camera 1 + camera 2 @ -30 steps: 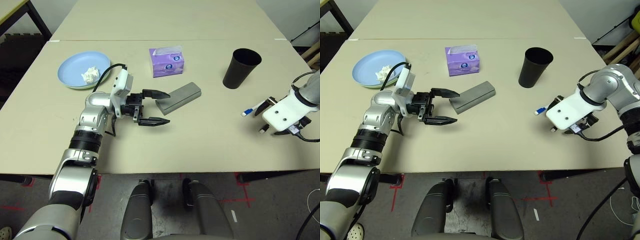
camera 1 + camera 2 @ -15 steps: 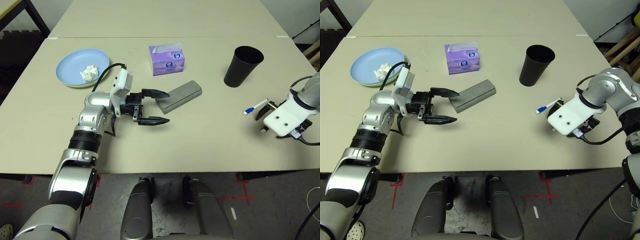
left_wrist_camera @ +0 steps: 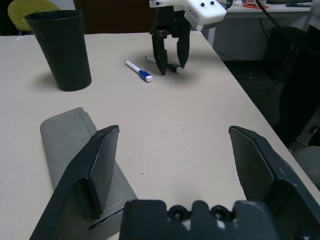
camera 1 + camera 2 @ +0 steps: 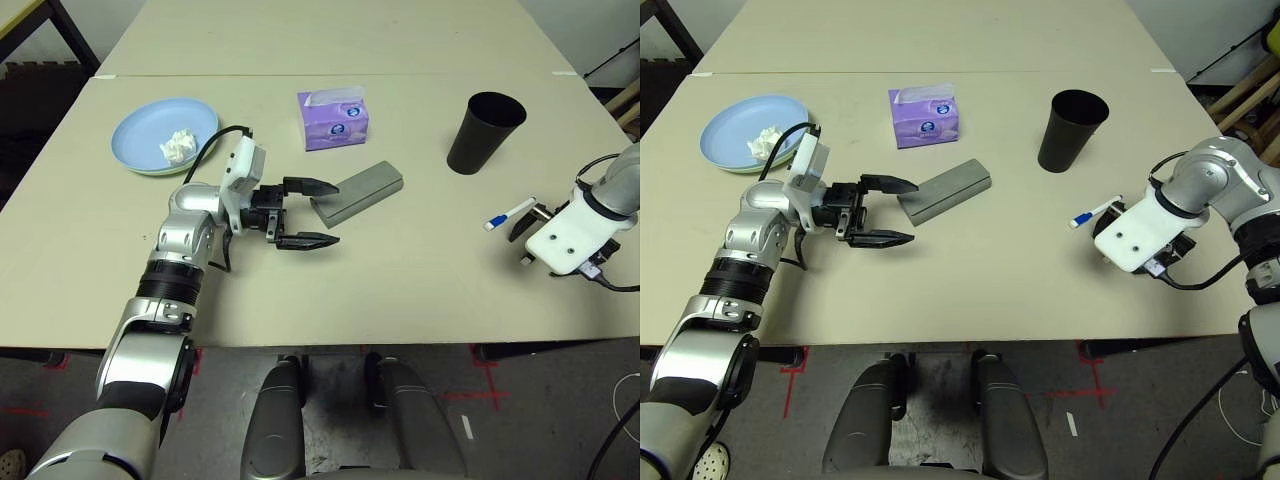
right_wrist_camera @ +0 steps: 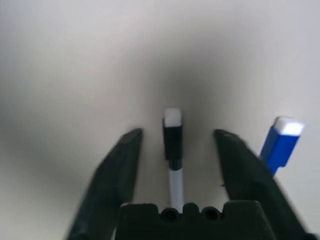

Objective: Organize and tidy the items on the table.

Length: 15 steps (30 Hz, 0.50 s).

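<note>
Black left gripper [image 4: 312,213] spread beside grey case [image 4: 358,194], right gripper [image 3: 170,64] half-closed around black-white pen [image 5: 173,145]

Black cup [image 4: 1071,130] stands upright beyond white-blue pen [image 4: 1094,212].
</note>
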Motion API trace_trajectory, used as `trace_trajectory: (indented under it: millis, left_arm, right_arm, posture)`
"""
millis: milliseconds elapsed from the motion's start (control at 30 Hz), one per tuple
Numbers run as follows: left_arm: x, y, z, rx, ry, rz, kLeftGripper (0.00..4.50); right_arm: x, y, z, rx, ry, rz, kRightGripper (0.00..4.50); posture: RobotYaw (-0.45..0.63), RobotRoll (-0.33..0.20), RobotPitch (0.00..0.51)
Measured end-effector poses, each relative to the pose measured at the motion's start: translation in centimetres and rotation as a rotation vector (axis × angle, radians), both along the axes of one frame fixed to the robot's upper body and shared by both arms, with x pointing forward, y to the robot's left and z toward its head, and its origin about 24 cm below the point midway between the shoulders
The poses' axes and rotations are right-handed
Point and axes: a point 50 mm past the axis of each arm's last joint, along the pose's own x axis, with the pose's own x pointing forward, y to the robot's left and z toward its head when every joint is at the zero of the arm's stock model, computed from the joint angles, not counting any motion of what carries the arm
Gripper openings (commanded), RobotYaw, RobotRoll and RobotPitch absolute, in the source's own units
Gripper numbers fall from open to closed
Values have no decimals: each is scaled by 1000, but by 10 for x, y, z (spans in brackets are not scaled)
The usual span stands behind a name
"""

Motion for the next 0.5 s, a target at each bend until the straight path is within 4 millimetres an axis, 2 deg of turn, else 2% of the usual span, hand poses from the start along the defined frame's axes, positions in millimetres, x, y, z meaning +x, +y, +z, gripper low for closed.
trace_trajectory:
  millis: [167,400,500]
  left_arm:
    - [-1,0,2,2,-9,-3,4500]
    - [-1,0,3,3,-13,-3,4500]
    - [-1,0,3,3,-14,-4,4500]
  right_arm:
    - [0,2,0,-6,10,9,333]
    - [1,5,2,14,32,-11,330]
    - [3,13,12,115,32,-56,330]
  posture:
    - [90,0,249]
    - [86,0,240]
    - [83,0,237]
